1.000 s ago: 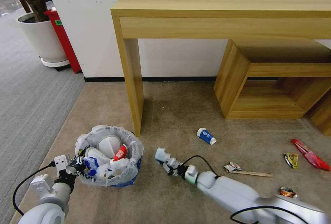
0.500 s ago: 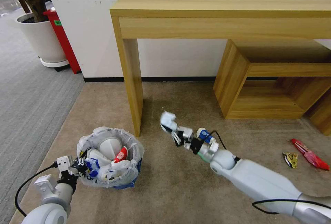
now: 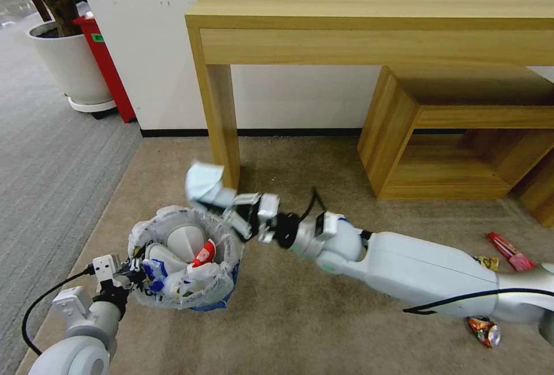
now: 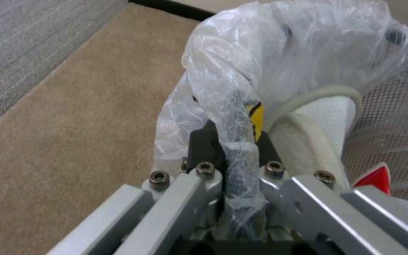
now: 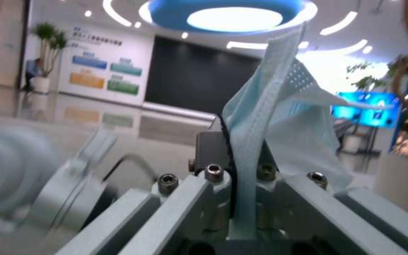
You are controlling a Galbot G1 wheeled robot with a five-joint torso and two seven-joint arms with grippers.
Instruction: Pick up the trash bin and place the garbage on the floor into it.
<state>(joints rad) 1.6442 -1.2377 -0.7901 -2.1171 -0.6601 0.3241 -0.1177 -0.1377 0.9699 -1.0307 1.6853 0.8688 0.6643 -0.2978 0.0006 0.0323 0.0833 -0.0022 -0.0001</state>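
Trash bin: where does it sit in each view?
Head view: trash bin at lower left, rim gripped by the left gripper.
Left wrist view: its bag-lined rim is dead ahead, clamped.
Right wrist view: right gripper holding a blue mask.
Shared landmark: white slipper inside.

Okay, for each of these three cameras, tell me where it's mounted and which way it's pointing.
Head view: on the robot's head, looking forward and down at the floor and desk; both arms show, the left pincer on the trash bin, the right pincer holding a face mask above it.
Left wrist view: on the left wrist, facing the trash bin's bag rim; left pincer shut on it.
Right wrist view: on the right wrist, facing a lobby; right pincer shut on the face mask.
Shared: the head view shares one clamped item with each wrist view.
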